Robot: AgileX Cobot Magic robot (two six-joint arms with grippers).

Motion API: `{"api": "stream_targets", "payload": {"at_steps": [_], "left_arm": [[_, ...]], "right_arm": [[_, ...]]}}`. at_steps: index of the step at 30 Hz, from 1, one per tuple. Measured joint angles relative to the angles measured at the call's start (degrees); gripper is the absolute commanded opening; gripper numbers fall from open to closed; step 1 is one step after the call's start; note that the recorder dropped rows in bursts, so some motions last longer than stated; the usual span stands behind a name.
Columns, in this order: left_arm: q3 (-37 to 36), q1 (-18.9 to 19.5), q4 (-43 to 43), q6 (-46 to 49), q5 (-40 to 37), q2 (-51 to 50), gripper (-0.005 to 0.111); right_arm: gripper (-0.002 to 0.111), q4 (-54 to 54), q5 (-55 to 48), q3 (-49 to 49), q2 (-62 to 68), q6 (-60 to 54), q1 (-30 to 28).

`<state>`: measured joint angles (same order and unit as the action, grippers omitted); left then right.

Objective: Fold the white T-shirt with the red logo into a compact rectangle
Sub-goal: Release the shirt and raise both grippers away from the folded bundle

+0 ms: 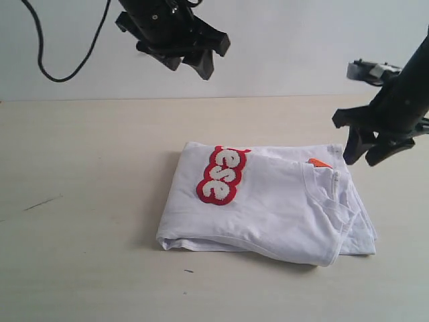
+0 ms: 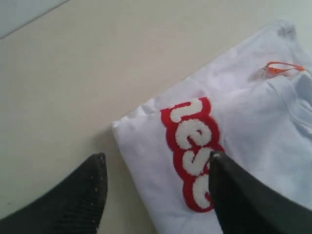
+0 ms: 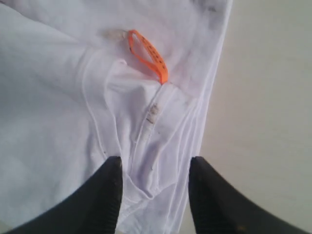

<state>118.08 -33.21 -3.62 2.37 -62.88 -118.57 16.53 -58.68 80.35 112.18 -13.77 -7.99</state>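
The white T-shirt (image 1: 268,204) lies folded into a rough rectangle on the table, its collar and orange tag (image 1: 319,162) at the right end. Part of the red logo (image 1: 221,174) shows on top near the left end, also seen as the red logo (image 2: 192,151) in the left wrist view. My left gripper (image 1: 194,57) hangs open high above the shirt's far left corner, holding nothing; its fingertips (image 2: 95,168) frame the shirt's edge. My right gripper (image 1: 369,151) is open just off the shirt's far right corner, above the collar (image 3: 146,126) and the orange tag (image 3: 148,56), empty.
The pale wooden table (image 1: 80,235) surrounds the shirt with bare surface on the left and front. A white wall rises behind, with a black cable (image 1: 50,64) hanging at the upper left.
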Motion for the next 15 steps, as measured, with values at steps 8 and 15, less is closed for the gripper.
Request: {"api": "stream_targets", "payload": {"at_steps": [8,15], "left_arm": [[-8.3,3.7,0.0,0.4,1.1,6.8,0.059],[-16.3,5.7,0.1,1.3,4.8,11.3,0.059]], "right_arm": [[0.044,1.6,3.8,-4.5,3.5,-1.8,-0.4],[0.043,8.2,8.5,-5.1,6.2,-5.9,-0.5]]}}
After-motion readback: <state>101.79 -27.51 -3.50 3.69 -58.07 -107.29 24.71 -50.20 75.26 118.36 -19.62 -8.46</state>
